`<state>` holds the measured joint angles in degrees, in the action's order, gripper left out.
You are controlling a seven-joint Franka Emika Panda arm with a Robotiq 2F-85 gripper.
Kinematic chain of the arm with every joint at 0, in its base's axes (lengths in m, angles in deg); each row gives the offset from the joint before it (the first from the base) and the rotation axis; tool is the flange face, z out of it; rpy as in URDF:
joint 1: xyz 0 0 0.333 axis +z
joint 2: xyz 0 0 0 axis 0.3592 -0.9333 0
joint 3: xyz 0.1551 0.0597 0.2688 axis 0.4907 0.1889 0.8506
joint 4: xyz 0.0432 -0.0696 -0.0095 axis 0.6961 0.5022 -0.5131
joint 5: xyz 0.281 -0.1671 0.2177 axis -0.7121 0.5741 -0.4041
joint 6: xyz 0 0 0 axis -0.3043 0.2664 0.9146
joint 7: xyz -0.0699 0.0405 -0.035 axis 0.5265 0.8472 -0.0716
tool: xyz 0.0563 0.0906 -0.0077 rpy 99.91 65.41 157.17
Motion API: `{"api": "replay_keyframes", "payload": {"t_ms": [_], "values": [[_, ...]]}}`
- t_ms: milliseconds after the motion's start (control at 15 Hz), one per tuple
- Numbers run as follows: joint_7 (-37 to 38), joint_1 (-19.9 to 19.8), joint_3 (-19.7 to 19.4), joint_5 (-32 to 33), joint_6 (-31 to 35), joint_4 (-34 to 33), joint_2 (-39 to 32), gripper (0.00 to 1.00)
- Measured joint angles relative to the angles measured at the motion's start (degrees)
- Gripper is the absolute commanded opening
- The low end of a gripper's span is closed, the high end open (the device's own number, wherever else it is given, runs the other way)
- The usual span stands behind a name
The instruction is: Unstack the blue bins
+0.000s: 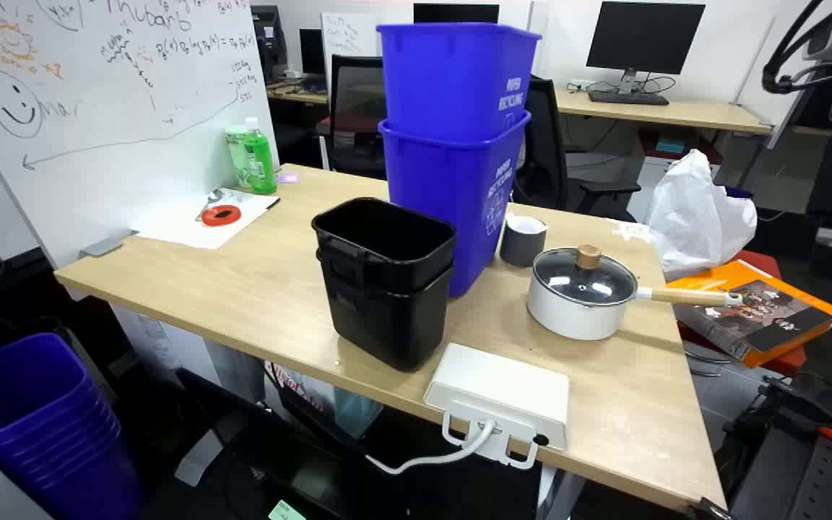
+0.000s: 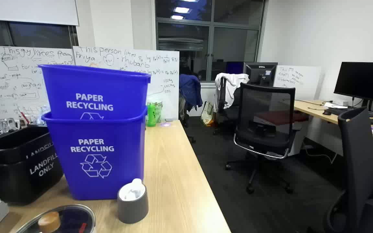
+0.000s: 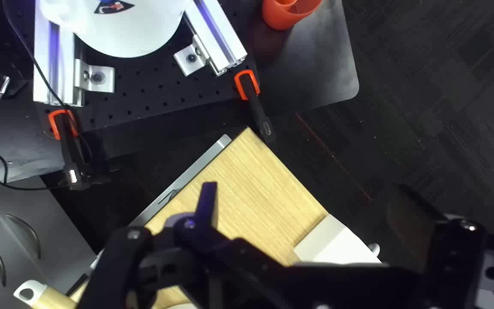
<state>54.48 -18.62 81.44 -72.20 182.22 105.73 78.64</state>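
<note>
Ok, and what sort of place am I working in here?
Probably a shared office or research lab: there's a monitor on a desk, a wheeled office chair, and a whiteboard bearing handwriting and formulas.

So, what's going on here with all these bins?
A robot gripper has the job of unstacking two blue bins on the table. That hasn't happened yet: the upper bin sits partway inside the lower bin. The gripper is open and holding nothing, with a corner of the table showing beyond it in the wrist view. Two nested black bins stand beside the blue ones, and a lidded pot and a grey cup are close by.
</note>
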Motion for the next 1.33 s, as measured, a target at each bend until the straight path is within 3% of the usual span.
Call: {"api": "replay_keyframes", "payload": {"t_ms": [267,533,1133,1333], "values": [[0.05,-0.11,0.37,0.01,0.42,-0.08,-0.01,1.0],[1.24,-0.89,1.83,1.31,7.61,-0.11,-0.92,1.0],[1.3,-0.81,1.84,1.37,7.97,-0.2,-0.79,1.0],[3.14,-0.97,2.27,1.7,11.76,-0.24,-1.1,1.0]]}}
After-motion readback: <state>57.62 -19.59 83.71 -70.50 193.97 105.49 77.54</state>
